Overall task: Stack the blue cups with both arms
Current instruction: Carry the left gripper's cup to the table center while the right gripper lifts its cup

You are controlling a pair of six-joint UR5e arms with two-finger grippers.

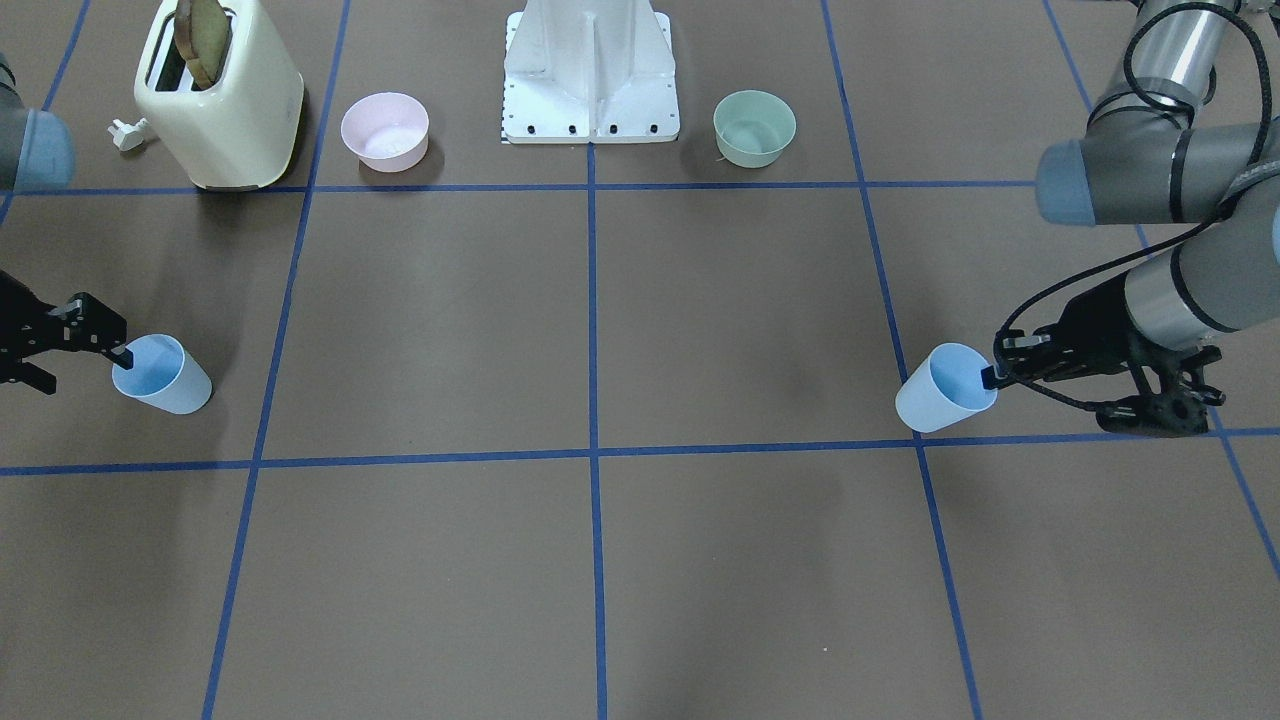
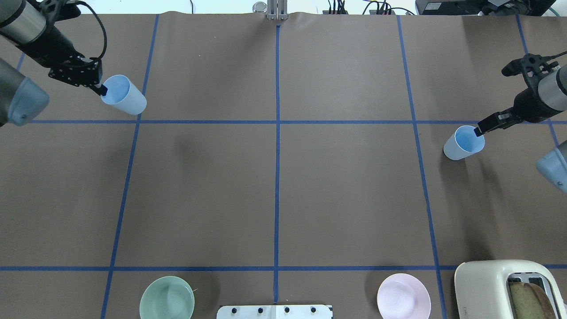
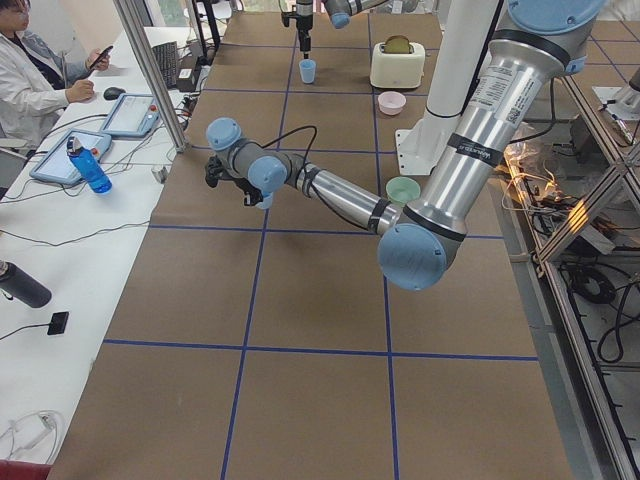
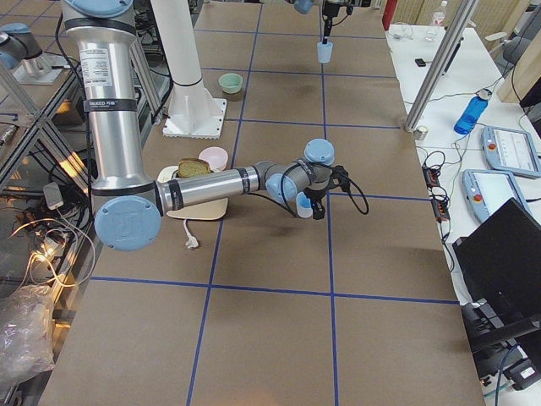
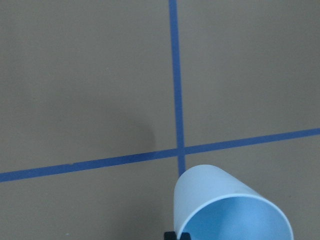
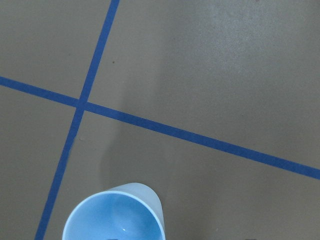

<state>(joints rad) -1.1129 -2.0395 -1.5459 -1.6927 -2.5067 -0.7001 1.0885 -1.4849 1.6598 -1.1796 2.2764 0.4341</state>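
One of two pale-blue cups is held by the rim. My left gripper (image 2: 101, 89) is shut on the rim of the left blue cup (image 2: 124, 95), which tilts away from it at the far left. This gripper (image 1: 990, 377) and cup (image 1: 942, 392) are on the right in the front view. My right gripper (image 2: 479, 130) is closing on the rim of the right blue cup (image 2: 461, 144). In the front view this gripper (image 1: 122, 355) and cup (image 1: 165, 376) are on the left. Each cup fills the bottom of its wrist view (image 5: 225, 210) (image 6: 117, 215), the left one apparently above the table.
A cream toaster (image 1: 225, 105) holding bread, a pink bowl (image 1: 385, 130), the white base stand (image 1: 590, 75) and a pale-green bowl (image 1: 754, 127) stand along the robot's edge. A brown mat with blue grid lines lies between the two cups. An operator (image 3: 35, 75) sits beyond the far edge.
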